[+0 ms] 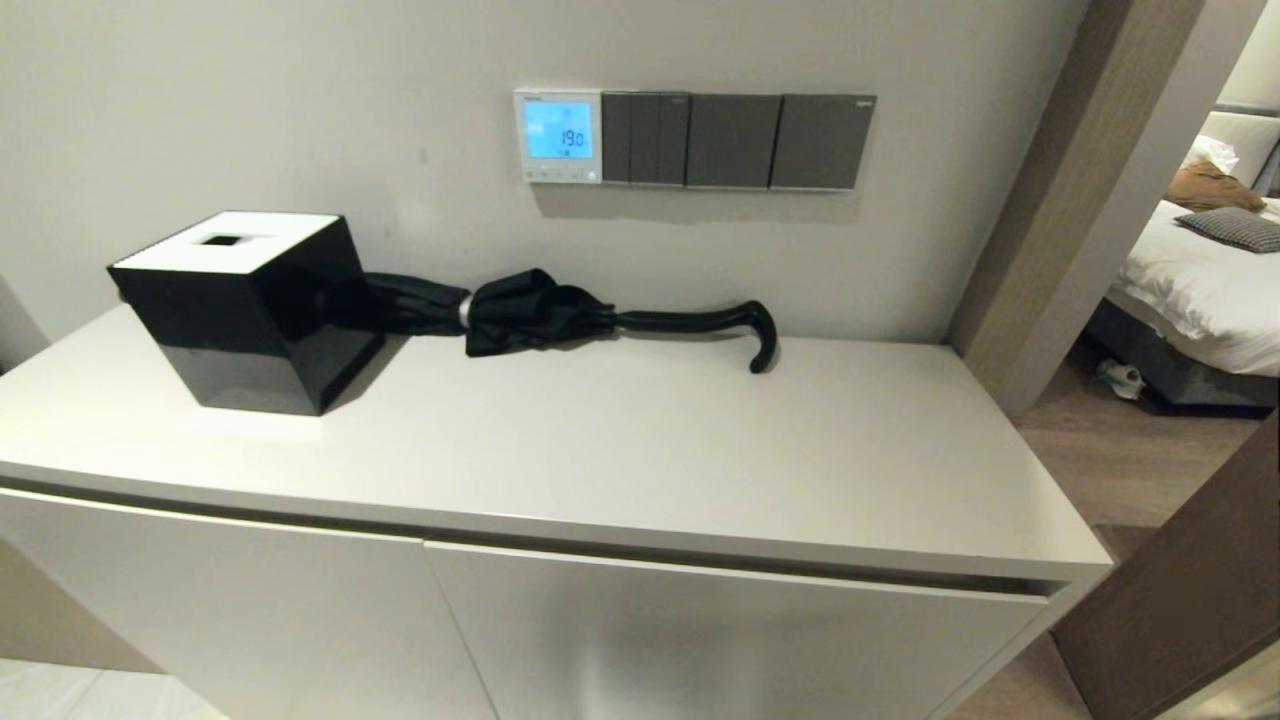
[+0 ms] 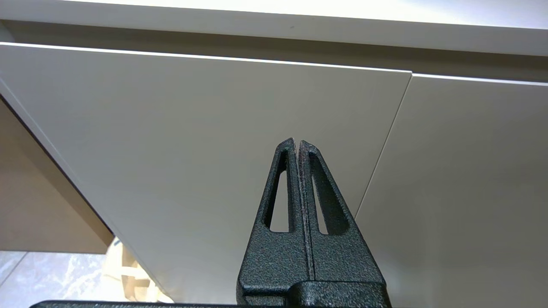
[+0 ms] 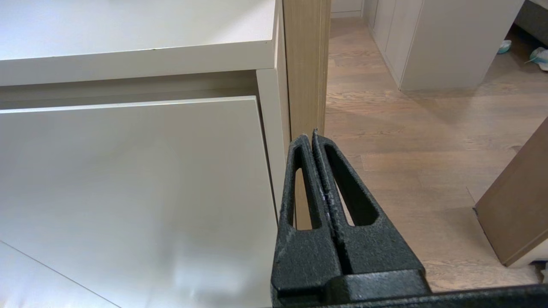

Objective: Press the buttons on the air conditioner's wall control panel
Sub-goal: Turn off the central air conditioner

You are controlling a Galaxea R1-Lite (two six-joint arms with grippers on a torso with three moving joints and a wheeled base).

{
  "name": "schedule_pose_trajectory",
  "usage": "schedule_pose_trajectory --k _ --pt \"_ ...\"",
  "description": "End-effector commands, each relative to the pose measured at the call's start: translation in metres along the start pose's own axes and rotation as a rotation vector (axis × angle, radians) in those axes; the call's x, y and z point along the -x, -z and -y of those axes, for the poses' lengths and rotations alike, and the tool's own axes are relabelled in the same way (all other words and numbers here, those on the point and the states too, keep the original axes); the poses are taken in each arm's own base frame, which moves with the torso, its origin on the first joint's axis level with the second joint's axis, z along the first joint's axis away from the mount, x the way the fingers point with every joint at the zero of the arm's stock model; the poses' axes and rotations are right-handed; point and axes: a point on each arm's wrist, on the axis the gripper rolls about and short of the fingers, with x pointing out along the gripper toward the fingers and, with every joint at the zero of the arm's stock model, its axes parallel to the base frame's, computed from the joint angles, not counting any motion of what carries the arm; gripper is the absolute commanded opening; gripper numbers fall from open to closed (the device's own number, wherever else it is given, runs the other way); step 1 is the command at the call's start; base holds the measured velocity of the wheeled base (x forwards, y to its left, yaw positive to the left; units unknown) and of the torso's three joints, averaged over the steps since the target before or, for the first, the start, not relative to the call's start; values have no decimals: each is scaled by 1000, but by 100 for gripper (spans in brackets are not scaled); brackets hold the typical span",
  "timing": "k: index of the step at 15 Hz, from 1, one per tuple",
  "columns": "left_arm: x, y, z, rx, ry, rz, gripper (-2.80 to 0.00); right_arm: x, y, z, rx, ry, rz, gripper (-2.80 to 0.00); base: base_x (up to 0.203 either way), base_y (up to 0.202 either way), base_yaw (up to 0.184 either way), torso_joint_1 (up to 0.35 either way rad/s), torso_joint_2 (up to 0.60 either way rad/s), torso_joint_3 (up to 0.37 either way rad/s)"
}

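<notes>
The air conditioner's wall control panel (image 1: 558, 136) is a small white-framed thermostat on the wall above the cabinet, its screen glowing light blue with digits. The buttons (image 1: 558, 174) form a pale row along its bottom edge. Neither arm shows in the head view. My left gripper (image 2: 297, 142) is shut and empty, low in front of the white cabinet doors (image 2: 214, 149). My right gripper (image 3: 310, 136) is shut and empty, low by the cabinet's right end, before a wooden post (image 3: 306, 64).
Dark grey switch plates (image 1: 735, 140) sit right of the thermostat. On the cabinet top (image 1: 620, 450) stand a black tissue box (image 1: 245, 310) at the left and a black folded umbrella (image 1: 560, 312) along the wall. A doorway with wooden floor (image 3: 428, 141) opens at the right.
</notes>
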Motion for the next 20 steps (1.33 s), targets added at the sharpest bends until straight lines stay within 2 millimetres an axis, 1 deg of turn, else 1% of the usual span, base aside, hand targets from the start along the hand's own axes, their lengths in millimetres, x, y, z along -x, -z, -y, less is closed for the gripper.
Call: schedule_pose_trajectory --k 1,4,5,10,12,14,16,17,20 --pt "0 0 0 -4 -1 -2 -280 0 1 0 0 0 -2 -280 0 0 0 0 0 0" --pt "-3 -2 0 -21 0 -33 -280 0 1 0 0 0 -2 -280 0 0 0 0 0 0" --pt "-2 -10 0 -13 0 -17 -280 0 1 0 0 0 -2 -280 0 0 0 0 0 0" --pt "2 -82 0 6 29 85 -280 0 1 0 0 0 -2 -280 0 0 0 0 0 0" --pt "-3 -113 1 4 63 93 -280 0 1 0 0 0 -2 -280 0 0 0 0 0 0" --pt "-17 -145 2 3 108 82 -280 0 1 0 0 1 -2 -280 0 0 0 0 0 0" --pt "-37 -180 3 2 177 72 -280 0 1 0 0 0 -2 -280 0 0 0 0 0 0" --pt "-48 -197 4 1 217 70 -280 0 1 0 0 0 -2 -280 0 0 0 0 0 0" --pt "-87 -242 9 1 319 57 -280 0 1 0 0 0 -2 -280 0 0 0 0 0 0"
